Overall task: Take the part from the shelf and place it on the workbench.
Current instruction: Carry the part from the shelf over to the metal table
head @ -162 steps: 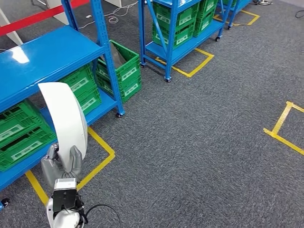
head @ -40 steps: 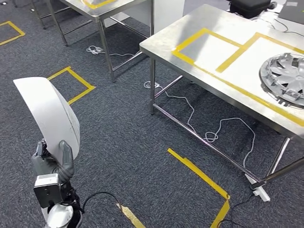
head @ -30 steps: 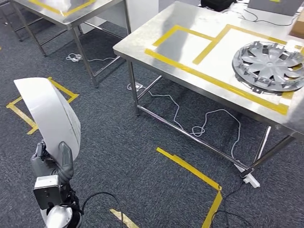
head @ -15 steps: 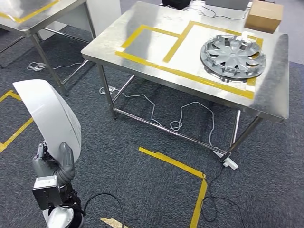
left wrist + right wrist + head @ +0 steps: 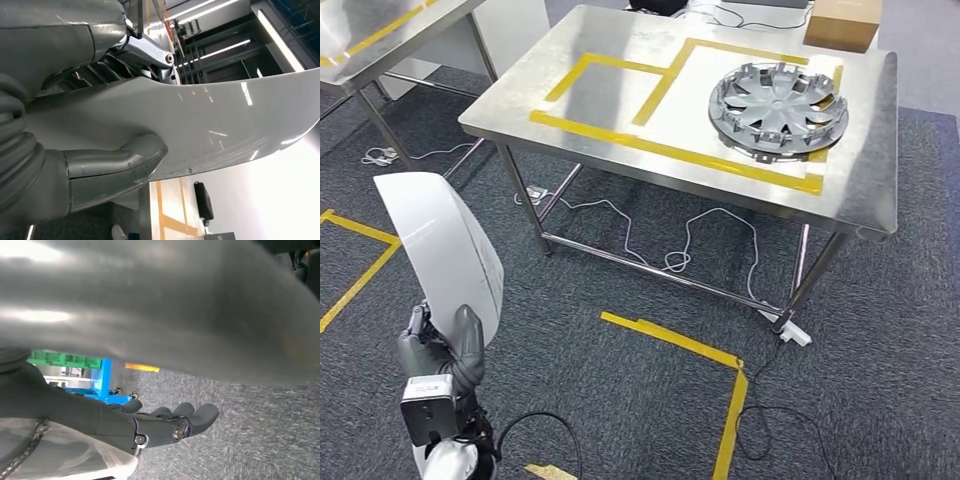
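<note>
Gripping the white part (image 5: 444,245), the left hand (image 5: 444,350) faces a workbench (image 5: 569,120) bearing a hubcap (image 5: 778,97); right hand (image 5: 170,427) slack.

Bright overhead light (blurred right-wrist foreground)

Left hand (image 5: 444,352) is holding a curved white panel (image 5: 444,245) upright over the carpet, with a grey hubcap (image 5: 778,98) sitting on the steel table (image 5: 622,150) further ahead.
</note>
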